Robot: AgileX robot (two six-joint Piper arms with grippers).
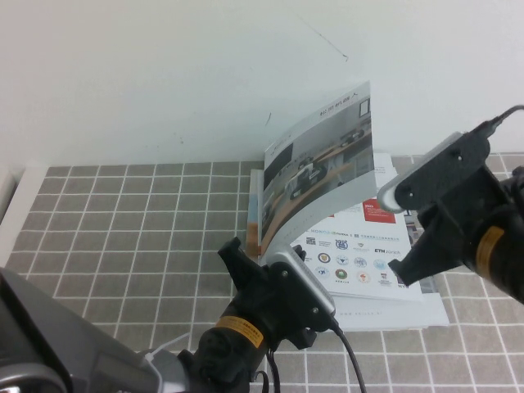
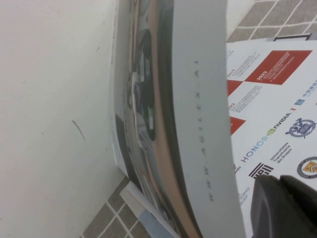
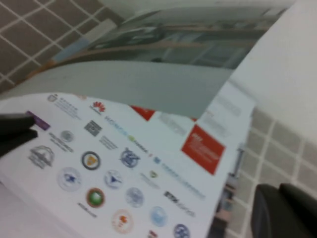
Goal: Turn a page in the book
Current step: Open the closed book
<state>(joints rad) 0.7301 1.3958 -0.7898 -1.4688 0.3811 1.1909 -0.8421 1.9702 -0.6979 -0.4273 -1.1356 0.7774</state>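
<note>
Page (image 1: 323, 168): thin glossy leaf, light, floppy, slippery; stands curled over the book (image 1: 372, 270) on the tiled table (image 1: 123, 237); best pinched at free edge.
My left pincer (image 1: 278, 274): at page's lower corner, shut on nothing.
My right pincer (image 1: 409, 262): clenched, holding nothing, over book's right edge.

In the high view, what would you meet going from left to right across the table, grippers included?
Left gripper at the lifted leaf's lower edge → the page, standing up and curved → exposed inner page with red squares and logos → right gripper, shut, over the book's right edge.
</note>
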